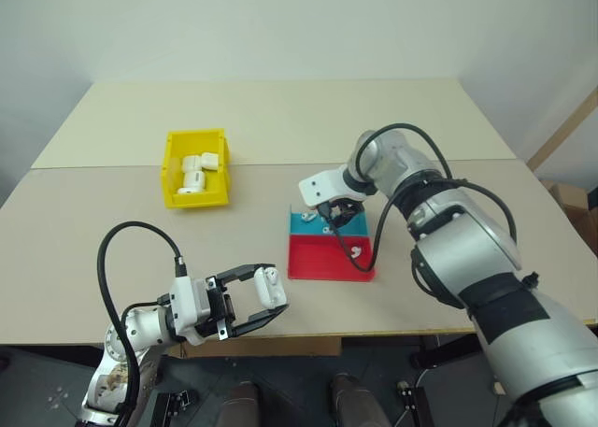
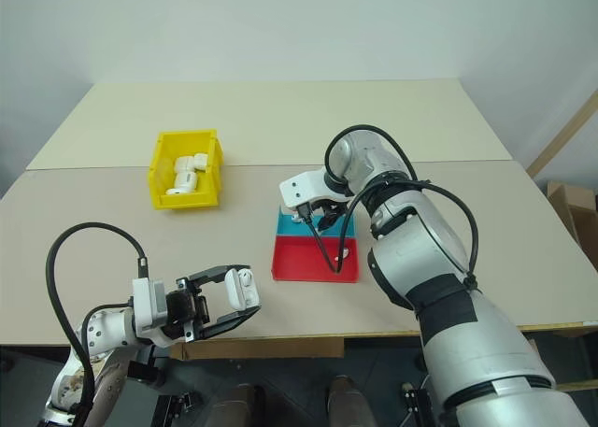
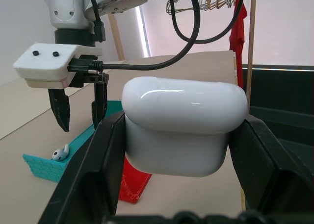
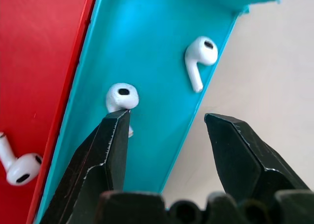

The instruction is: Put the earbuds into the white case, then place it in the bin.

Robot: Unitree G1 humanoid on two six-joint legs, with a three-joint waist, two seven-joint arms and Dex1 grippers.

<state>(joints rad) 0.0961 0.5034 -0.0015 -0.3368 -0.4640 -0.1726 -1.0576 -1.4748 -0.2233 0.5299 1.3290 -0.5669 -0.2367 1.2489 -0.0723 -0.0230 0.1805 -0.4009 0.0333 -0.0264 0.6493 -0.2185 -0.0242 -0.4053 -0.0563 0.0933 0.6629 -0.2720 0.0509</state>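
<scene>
At the desk's near edge the left gripper point(image 1: 266, 301) is clamped on the white case point(image 1: 270, 284), lid open, with one earbud loaded already as far as one can judge. Further in, the right gripper point(image 4: 167, 117) hangs with jaws apart over the tray point(image 1: 322, 260), one finger touching an earbud point(image 4: 121, 96) in its blue part, another earbud point(image 4: 198, 57) lying beside. Toward the far left, the bin point(image 1: 195, 169) awaits the case.

Two high head views over the table point(image 1: 280, 119); close wrist views sharing the tray point(image 4: 147, 47).
</scene>
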